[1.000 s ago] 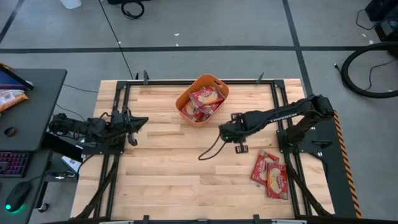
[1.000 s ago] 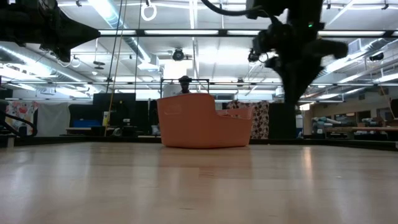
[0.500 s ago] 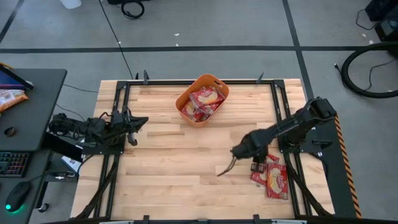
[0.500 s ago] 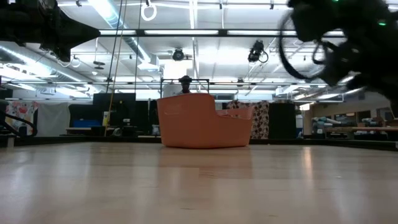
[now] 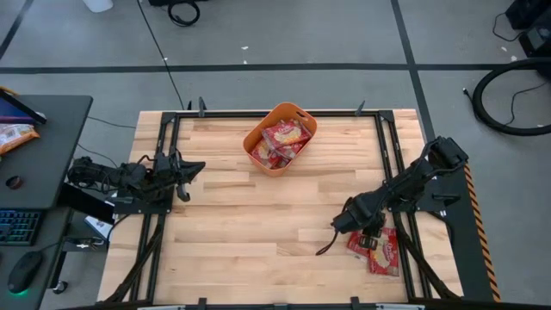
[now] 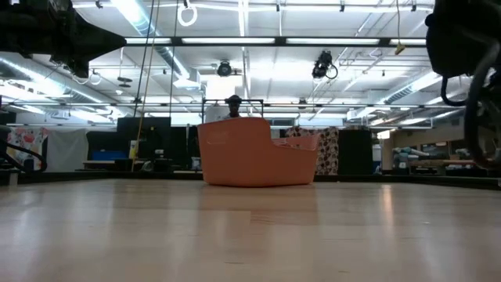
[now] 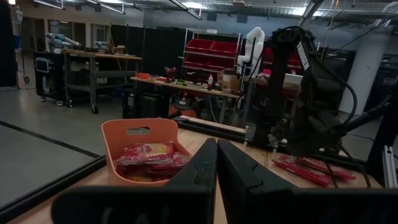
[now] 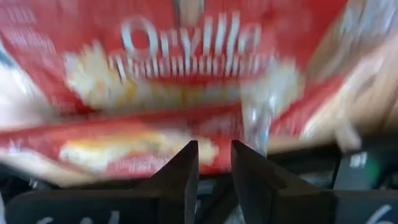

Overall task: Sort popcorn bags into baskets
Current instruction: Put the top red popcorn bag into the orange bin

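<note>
The orange tub (image 5: 280, 138) stands at the table's far middle with several red popcorn packets (image 5: 282, 139) lying in it; it also shows in the low view (image 6: 258, 153) and the left wrist view (image 7: 146, 149). A few more red packets (image 5: 380, 250) lie flat on the table near the right front; the right wrist view shows them close up (image 8: 186, 68). My right gripper (image 5: 362, 231) is open just over them (image 8: 214, 158). My left gripper (image 5: 185, 170) is shut and empty (image 7: 216, 163) at the table's left edge. My right gripper comes at the top packet (image 8: 205, 134) from above with its fingers apart. Whether the fingers touch the packet I cannot tell.
The arms' black frames run along the table's left and right sides (image 5: 405, 172). Bare wood lies between the tub and the packets (image 5: 258, 224). A desk with a keyboard (image 5: 26, 224) stands left of the table.
My right gripper has gone from beside the tub toward the table's near right corner and down, and now stands over the packets lying there. The packets and the tub have stayed in place.
</note>
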Robot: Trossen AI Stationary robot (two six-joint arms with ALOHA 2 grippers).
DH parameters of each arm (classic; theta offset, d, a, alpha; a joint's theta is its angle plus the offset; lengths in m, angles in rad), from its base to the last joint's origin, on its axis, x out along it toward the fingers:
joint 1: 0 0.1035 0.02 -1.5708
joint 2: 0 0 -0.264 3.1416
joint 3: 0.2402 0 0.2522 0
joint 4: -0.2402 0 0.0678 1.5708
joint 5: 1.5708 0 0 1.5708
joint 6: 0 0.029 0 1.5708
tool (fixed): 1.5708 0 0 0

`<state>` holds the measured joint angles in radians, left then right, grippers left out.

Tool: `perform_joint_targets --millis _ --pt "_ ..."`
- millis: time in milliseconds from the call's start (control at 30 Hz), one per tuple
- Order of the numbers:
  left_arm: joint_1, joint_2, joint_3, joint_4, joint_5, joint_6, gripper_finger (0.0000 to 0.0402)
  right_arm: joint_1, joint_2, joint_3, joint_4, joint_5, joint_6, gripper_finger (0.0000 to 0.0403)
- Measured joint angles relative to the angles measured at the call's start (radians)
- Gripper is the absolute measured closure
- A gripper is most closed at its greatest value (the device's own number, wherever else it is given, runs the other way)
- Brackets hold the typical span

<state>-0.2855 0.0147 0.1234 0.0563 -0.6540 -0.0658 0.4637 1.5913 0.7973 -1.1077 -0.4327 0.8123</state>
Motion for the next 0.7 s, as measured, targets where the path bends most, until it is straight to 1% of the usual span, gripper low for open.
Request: perform_joint_targets --millis 167,333,400,600,700 --pt "0.0 0.0 0.0 0.0 0.0 0.0 0.0386 -0.03 0.0 -0.014 0.114 0.122 -0.075 0.0304" --pt "0.0 0.0 0.0 0.0 0.0 0.0 0.0386 -0.11 -0.002 0.006 0.187 0.268 -0.203 0.0304" --pt "0.0 0.0 0.0 0.0 0.0 0.0 0.0386 -0.142 -0.002 0.031 0.233 0.36 -0.27 0.0304" --pt "0.0 0.0 0.0 0.0 0.0 0.0 0.0386 -0.191 0.002 0.12 0.46 0.719 -0.531 0.0304" --pt "0.0 0.0 0.0 0.0 0.0 0.0 0.0386 -0.192 0.002 0.178 0.463 0.814 -0.609 0.0304"
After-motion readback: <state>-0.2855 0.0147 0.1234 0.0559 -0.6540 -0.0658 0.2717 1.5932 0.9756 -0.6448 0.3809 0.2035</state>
